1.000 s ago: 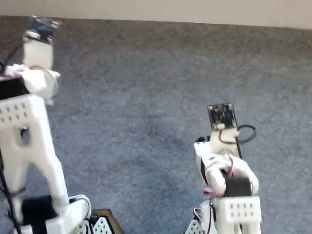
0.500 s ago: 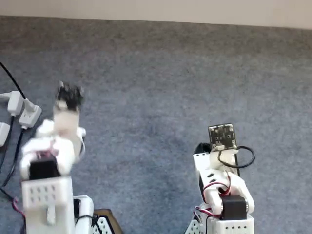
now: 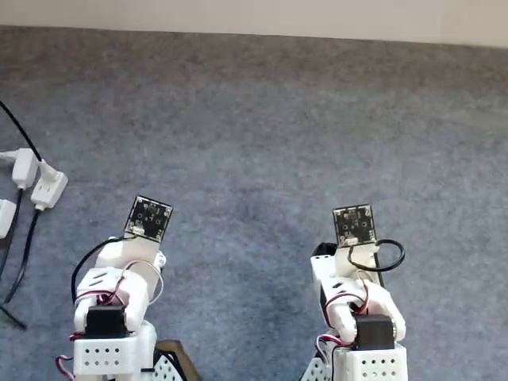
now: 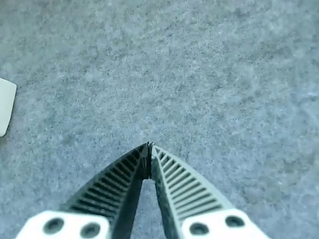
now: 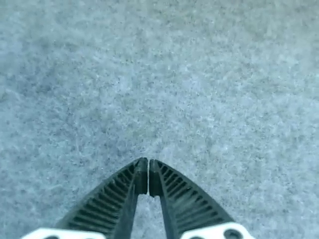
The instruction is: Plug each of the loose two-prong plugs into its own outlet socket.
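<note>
Grey carpet-like fabric (image 3: 262, 135) covers the table. White plastic plugs (image 3: 46, 189) on black cables (image 3: 22, 254) lie at its left edge, well apart from both arms. Left gripper (image 4: 149, 148) and right gripper (image 5: 148, 162) hang over the fabric with jaws closed, tips touching and empty.

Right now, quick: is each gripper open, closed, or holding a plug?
Left gripper: closed, holding nothing.
Right gripper: closed, holding nothing.
</note>
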